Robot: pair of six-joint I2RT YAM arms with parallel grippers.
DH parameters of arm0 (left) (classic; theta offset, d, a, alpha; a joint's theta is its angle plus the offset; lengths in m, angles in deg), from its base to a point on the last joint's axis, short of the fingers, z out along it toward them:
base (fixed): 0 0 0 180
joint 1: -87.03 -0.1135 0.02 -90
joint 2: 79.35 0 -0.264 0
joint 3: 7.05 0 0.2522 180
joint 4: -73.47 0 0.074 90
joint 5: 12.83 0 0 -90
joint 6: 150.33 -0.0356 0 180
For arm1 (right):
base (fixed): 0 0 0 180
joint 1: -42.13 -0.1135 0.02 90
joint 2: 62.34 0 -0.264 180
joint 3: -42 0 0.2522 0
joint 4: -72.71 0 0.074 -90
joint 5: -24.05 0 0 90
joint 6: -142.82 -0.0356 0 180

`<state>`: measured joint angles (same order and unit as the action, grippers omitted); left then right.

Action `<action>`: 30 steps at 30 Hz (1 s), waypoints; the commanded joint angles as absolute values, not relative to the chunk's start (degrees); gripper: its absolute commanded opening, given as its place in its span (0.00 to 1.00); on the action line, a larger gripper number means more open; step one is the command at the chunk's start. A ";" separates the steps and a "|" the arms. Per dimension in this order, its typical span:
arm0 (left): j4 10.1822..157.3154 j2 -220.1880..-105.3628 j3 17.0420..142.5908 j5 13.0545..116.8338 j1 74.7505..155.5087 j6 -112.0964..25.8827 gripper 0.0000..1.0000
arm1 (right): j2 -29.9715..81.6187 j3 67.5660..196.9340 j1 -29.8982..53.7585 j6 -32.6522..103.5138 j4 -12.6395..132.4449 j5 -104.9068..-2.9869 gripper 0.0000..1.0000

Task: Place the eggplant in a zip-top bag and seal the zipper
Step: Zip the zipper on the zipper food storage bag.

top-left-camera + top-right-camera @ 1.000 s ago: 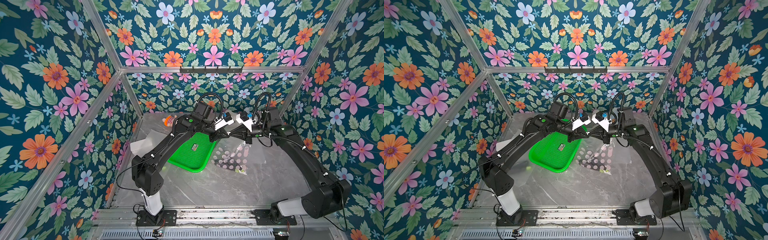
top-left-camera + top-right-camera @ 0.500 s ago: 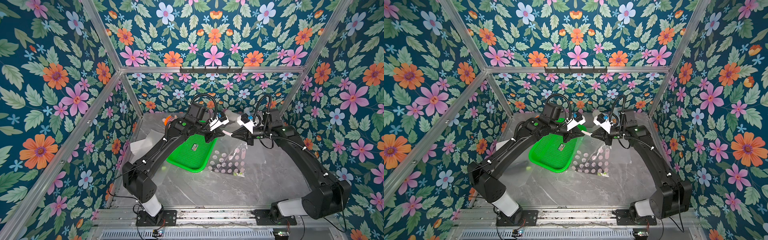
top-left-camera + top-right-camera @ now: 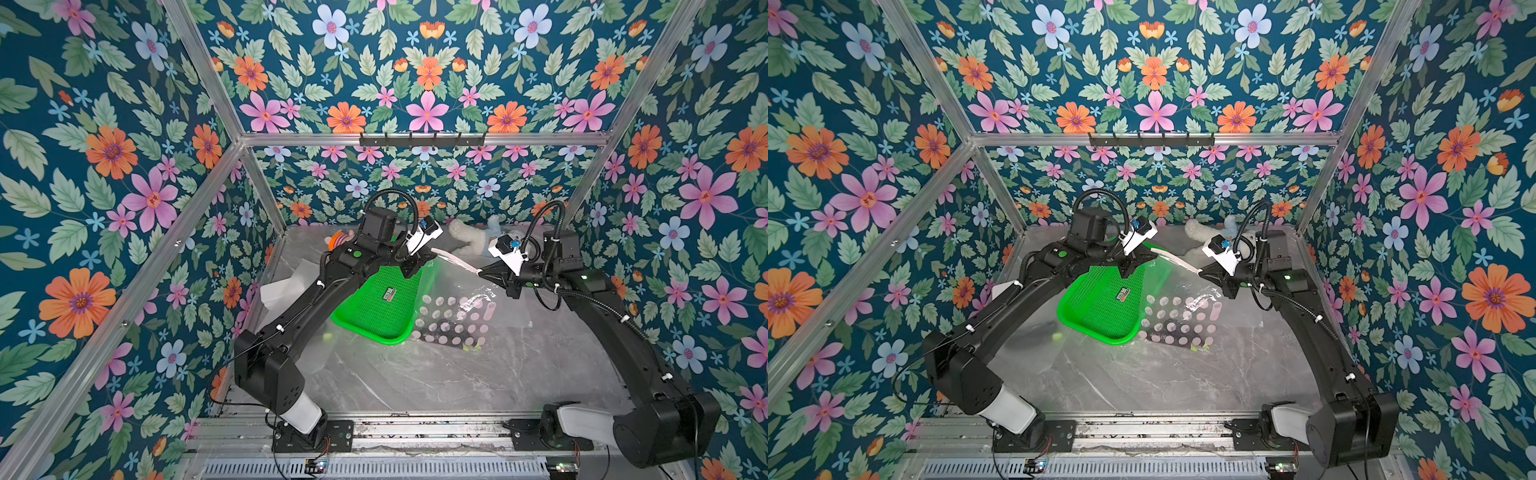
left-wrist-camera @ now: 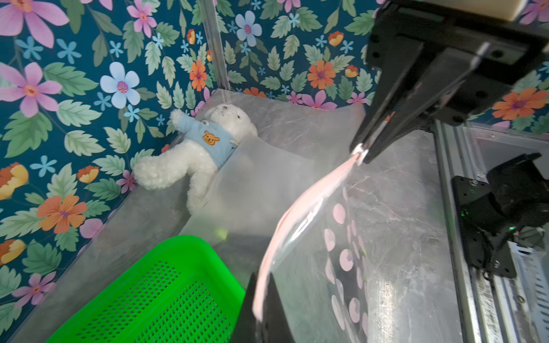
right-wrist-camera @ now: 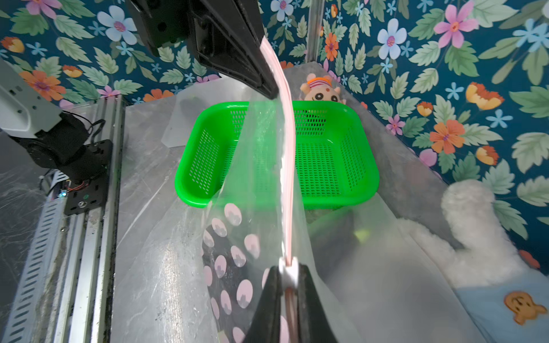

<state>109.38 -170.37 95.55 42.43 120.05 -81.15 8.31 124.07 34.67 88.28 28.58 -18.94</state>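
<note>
The zip-top bag (image 3: 453, 316) (image 3: 1179, 320) hangs over the table, held up by its mouth edge between both grippers. My left gripper (image 3: 430, 249) (image 4: 261, 282) is shut on one end of the pink zipper (image 3: 453, 257) (image 5: 286, 148). At the other end my right gripper (image 3: 480, 272) (image 5: 288, 273) is shut on the white slider (image 5: 288, 271). The strip between them reads as one closed pink band. A dark shape with a green tip, the eggplant (image 3: 451, 328) (image 5: 225, 246), shows through the dotted lower part of the bag.
A green perforated basket (image 3: 378, 303) lies just left of the bag. A white teddy (image 3: 469, 239) and a small orange-hatted plush (image 3: 338, 239) lie along the back wall. More translucent sheets (image 3: 286, 286) are spread at the left. Metal rails border the front.
The grippers were nearly touching a second ago. My left gripper has drawn away to the left, so a longer run of zipper now spans between them and the bag hangs wider.
</note>
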 commanded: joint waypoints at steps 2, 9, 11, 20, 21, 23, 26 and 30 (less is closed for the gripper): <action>101.39 -170.61 94.82 48.44 119.02 -77.94 0.00 | 4.91 121.09 35.59 87.11 28.28 -25.80 0.01; 98.00 -173.76 95.51 52.14 118.50 -75.63 0.00 | -1.08 117.37 37.82 84.63 25.67 -30.22 0.01; 97.78 -174.71 96.20 52.78 118.37 -75.34 0.00 | -2.20 117.37 38.04 84.40 24.05 -32.18 0.00; 97.50 -177.03 96.96 50.02 118.23 -75.85 0.00 | -5.74 117.91 38.27 83.67 16.74 -38.87 0.00; 97.60 -177.29 97.06 49.07 118.23 -75.84 0.00 | -5.80 118.35 38.27 83.47 16.04 -38.74 0.00; 98.08 -177.73 97.41 47.23 118.23 -75.92 0.00 | -5.81 119.09 38.31 82.98 15.65 -38.38 0.01; 99.43 -178.13 97.91 44.59 118.46 -76.56 0.00 | -5.42 121.02 38.29 82.61 15.47 -38.19 0.12; 103.59 -177.87 98.77 40.14 121.20 -81.40 0.00 | -4.86 124.77 38.27 82.45 15.71 -35.71 0.39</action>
